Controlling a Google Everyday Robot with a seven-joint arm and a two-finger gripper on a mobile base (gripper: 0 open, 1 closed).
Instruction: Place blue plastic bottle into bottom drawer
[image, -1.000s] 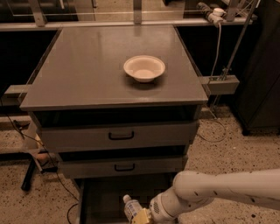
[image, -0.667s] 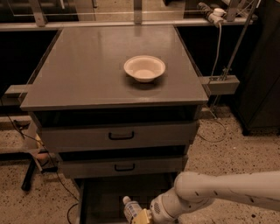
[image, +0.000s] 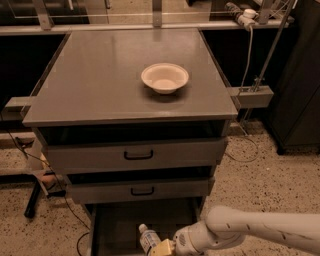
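One tool (image: 161, 248) gripping blue plastic bottle (image: 146, 237), tilted, mid-width over open bottom drawer (image: 117, 220), side walls well apart

Grey cabinet (image: 100, 75) stands on speckled floor (image: 270, 182), dark cupboard (image: 300, 95) at right.

gripper (image: 160, 248) x1, down at bottom drawer (image: 115, 220) x1 | blue plastic bottle (image: 146, 239) x1, just left of it | upper drawers (image: 137, 155) x2, above it | white bowl (image: 165, 77) x1, well above
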